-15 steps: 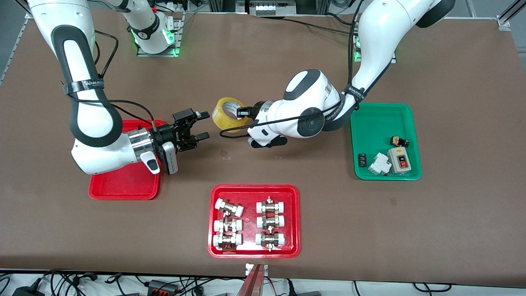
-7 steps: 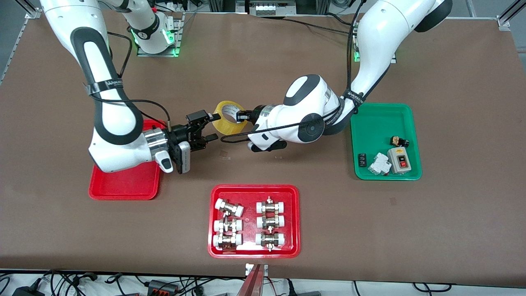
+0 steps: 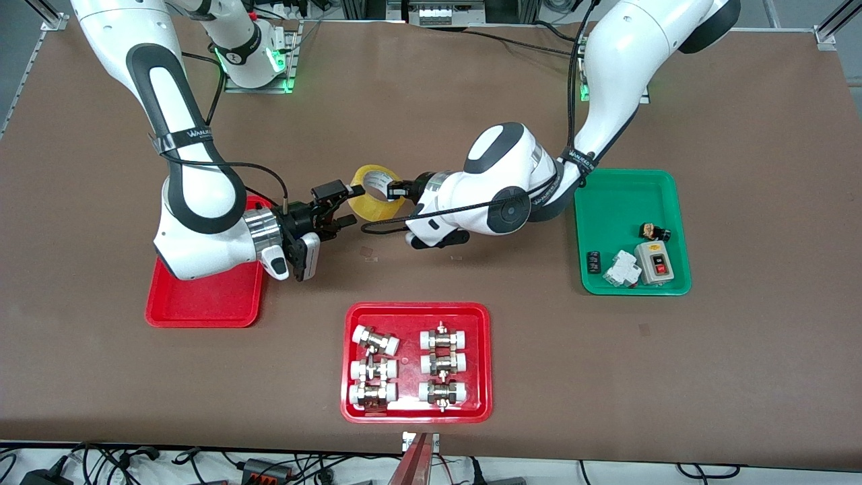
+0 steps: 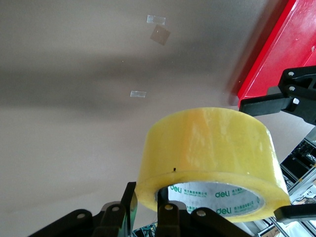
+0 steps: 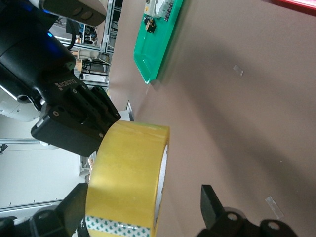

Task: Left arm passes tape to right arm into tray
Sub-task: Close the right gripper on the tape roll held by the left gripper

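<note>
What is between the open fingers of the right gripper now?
The tape, held by the left gripper, sits between the right gripper fingers; the right wrist view shows it.

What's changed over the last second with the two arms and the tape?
The right hand, open, moved in toward the left arm's end until its fingers straddle the tape. The left hand kept its grip on the roll, shifting only slightly. The plain red tray and the other trays stayed put.
</note>
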